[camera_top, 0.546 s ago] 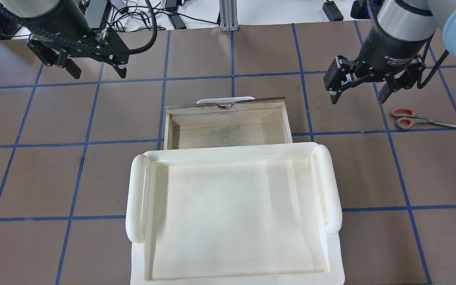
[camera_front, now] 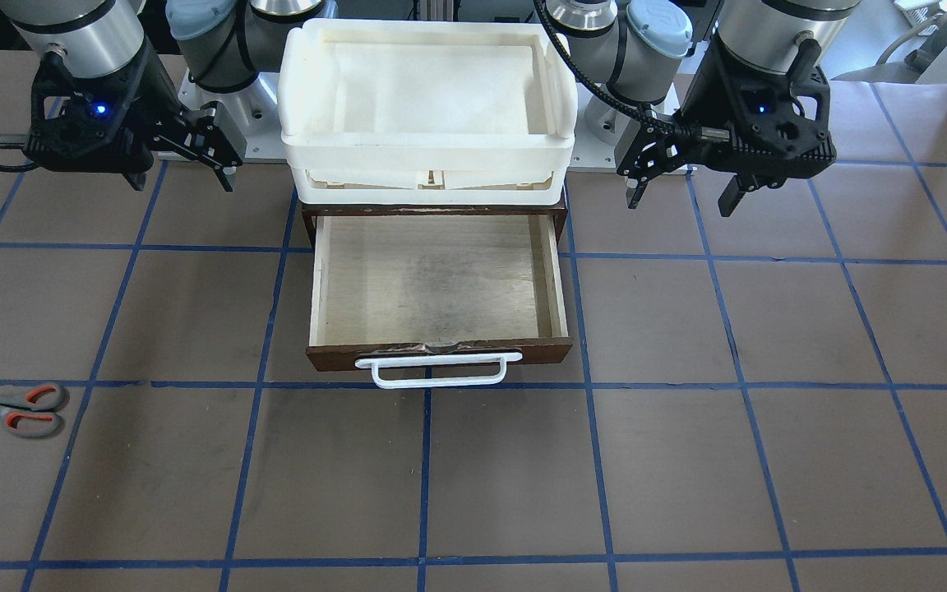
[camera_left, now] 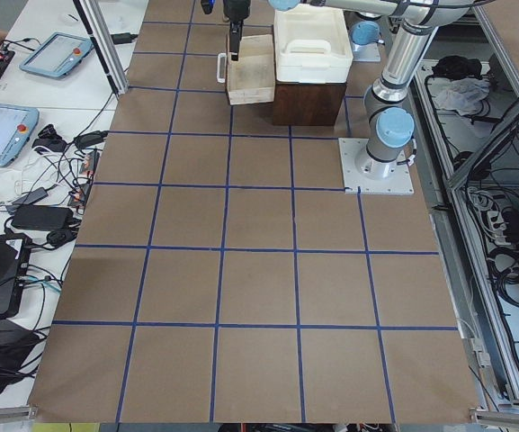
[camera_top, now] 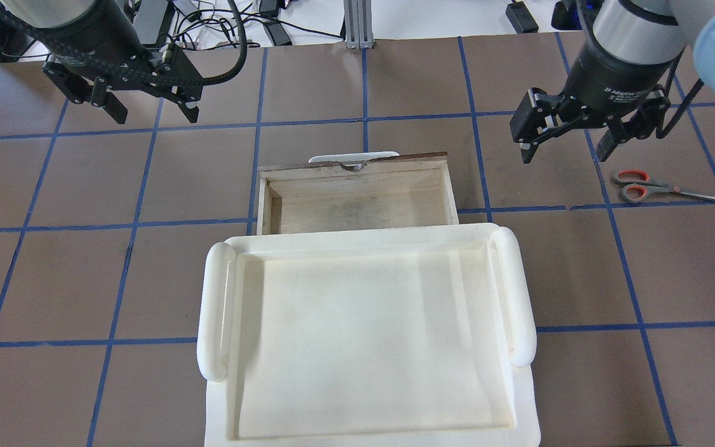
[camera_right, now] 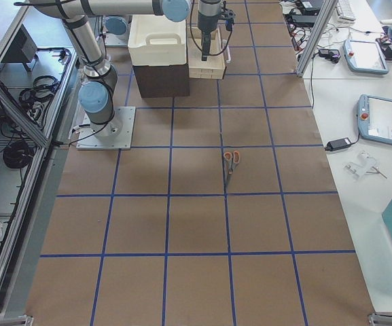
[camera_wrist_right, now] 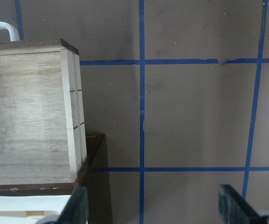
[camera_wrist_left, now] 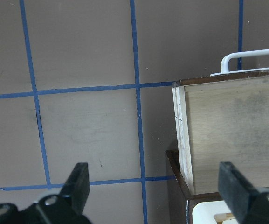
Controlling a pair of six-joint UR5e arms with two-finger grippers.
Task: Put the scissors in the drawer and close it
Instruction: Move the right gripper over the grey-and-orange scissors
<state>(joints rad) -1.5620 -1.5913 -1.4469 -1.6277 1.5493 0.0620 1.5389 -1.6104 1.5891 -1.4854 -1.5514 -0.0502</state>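
Observation:
The scissors (camera_top: pixel 643 185) lie flat on the brown mat at my right, with grey handles and orange-red loops; they also show in the front view (camera_front: pixel 17 409) and the right side view (camera_right: pixel 229 163). The drawer (camera_top: pixel 357 208) is pulled open and empty, with a light plywood floor (camera_front: pixel 432 279) and a white bar handle (camera_front: pixel 438 370). My right gripper (camera_top: pixel 562 154) is open and empty, hovering between the drawer and the scissors. My left gripper (camera_top: pixel 152 115) is open and empty, hovering to the left of the drawer. The left wrist view shows the drawer's corner (camera_wrist_left: pixel 232 135).
A white plastic tray (camera_top: pixel 208 310) sits on top of the dark brown cabinet (camera_right: pixel 162 80) that holds the drawer. Blue tape lines grid the mat. Tablets and cables lie on the white side tables (camera_right: pixel 372 115) past the mat's far edge.
Both grippers have shifted only very slightly. The scissors and the drawer have not moved.

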